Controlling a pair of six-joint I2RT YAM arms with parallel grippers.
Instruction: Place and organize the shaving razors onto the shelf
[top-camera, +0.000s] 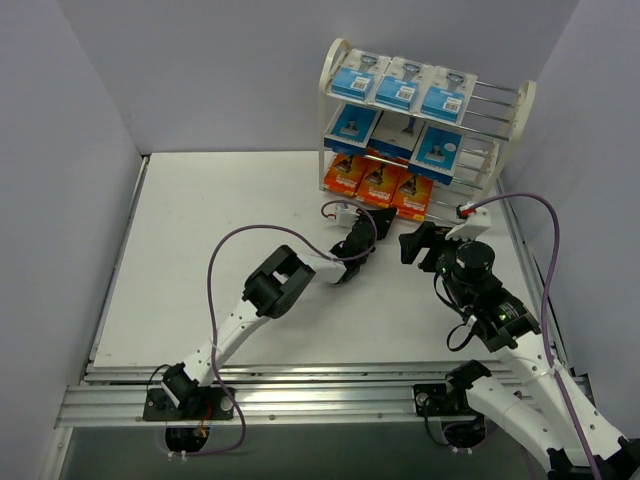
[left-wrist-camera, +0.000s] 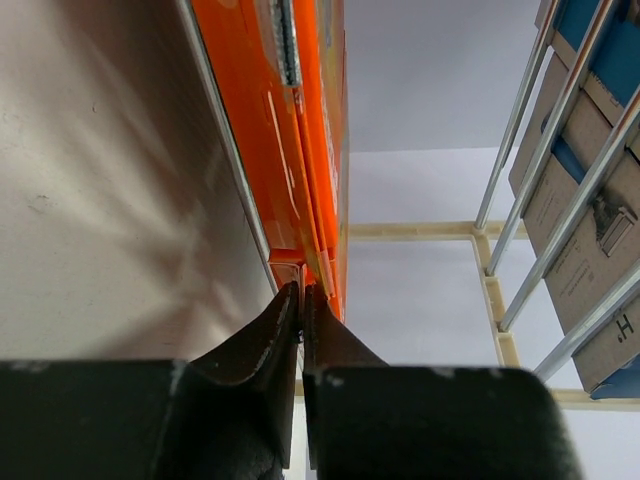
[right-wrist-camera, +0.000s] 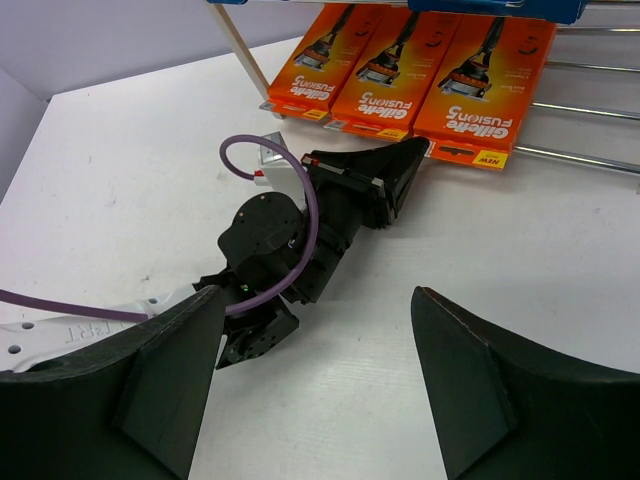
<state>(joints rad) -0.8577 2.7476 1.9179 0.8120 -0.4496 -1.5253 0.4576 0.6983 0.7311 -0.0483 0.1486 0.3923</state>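
White tabletop (top-camera: 200, 250): shelf (top-camera: 522, 105) holds six blue packs (top-camera: 398, 90), three orange boxes (top-camera: 377, 182).

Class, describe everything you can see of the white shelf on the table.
The shelf is a cream-white, plastic-looking rack with arched end frames and three tiers of thin metal rods. It stands upright at the table's far right, by the back wall. Three blue packs lie on top, three more in the middle, three orange boxes at the bottom. The shut left pincer meets an orange box's front edge.
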